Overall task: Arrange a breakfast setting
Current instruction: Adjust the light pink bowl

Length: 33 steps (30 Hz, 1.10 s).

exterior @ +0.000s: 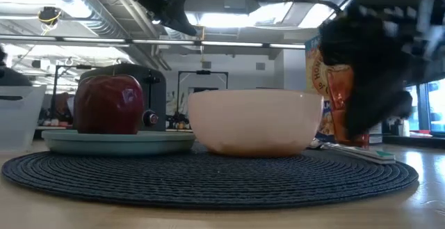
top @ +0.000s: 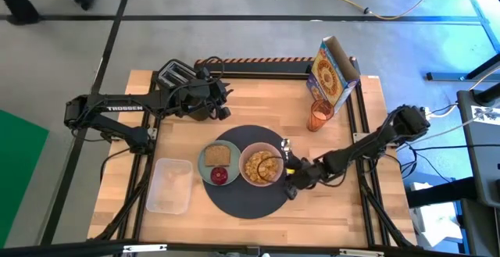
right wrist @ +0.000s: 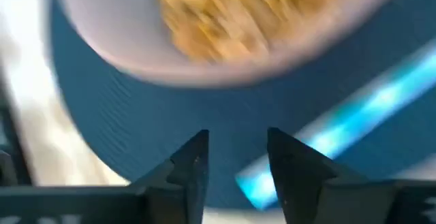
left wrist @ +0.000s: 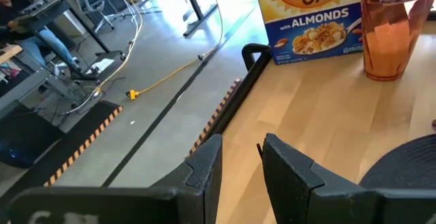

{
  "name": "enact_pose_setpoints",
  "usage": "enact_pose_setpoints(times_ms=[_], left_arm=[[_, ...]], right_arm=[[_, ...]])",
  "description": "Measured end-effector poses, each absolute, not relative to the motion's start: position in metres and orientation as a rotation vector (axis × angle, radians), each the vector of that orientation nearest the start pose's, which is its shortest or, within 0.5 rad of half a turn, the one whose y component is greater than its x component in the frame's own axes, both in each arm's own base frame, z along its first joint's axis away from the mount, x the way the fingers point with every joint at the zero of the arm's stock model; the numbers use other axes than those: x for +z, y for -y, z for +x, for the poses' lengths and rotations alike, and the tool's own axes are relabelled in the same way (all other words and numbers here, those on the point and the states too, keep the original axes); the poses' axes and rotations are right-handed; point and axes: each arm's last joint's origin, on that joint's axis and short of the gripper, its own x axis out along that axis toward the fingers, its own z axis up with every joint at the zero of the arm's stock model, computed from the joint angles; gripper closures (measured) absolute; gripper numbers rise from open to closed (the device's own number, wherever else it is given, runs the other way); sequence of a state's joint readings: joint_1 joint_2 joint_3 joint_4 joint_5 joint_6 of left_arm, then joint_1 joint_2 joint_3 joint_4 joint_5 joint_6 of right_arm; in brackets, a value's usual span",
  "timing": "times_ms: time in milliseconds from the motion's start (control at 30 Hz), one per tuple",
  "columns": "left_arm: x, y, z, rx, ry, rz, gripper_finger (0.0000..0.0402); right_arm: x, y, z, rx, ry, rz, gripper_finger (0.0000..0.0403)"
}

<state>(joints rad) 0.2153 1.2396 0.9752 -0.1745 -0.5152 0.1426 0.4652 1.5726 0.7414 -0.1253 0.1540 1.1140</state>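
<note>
While the right pincer [right wrist: 235, 159] hovers open, the spoon [right wrist: 327, 142] lies just beside it.

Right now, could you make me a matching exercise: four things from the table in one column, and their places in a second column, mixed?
Things:
1. translucent pink bowl
2. small red fruit
3. orange cup
4. metal spoon

Places:
A. beside the cereal box
B. on the pale green plate
C. on the round dark grey mat, filled with cereal
D. between bowl and right gripper

Pairs: 1-C, 2-B, 3-A, 4-D
</note>
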Motion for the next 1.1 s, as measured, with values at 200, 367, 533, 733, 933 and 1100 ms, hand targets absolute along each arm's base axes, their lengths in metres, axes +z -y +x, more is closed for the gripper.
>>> enact_pose_setpoints(times_ms=[200,367,533,733,933,1100], left_arm=[[0.307,-0.072,0.261,0.687,-0.503,0.195,0.0306],[0.305,-0.071,0.260,0.684,-0.522,0.195,0.0306],[0.304,-0.071,0.260,0.684,-0.530,0.196,0.0306],[0.304,-0.071,0.259,0.684,-0.534,0.195,0.0306],[0.302,-0.071,0.258,0.686,-0.554,0.178,0.0306],[0.291,-0.069,0.252,0.687,-0.654,0.107,0.0306]], right_arm=[[0.139,-0.127,0.274,-0.198,-0.851,0.745,0.0301],[0.133,-0.115,0.280,-0.261,-0.837,0.739,0.0316],[0.134,-0.095,0.288,-0.313,-0.804,0.732,0.0319],[0.134,-0.070,0.294,-0.352,-0.790,0.678,0.0320],[0.134,-0.046,0.299,-0.425,-0.757,0.612,0.0320],[0.141,-0.040,0.298,-0.375,-0.761,0.578,0.0320]])
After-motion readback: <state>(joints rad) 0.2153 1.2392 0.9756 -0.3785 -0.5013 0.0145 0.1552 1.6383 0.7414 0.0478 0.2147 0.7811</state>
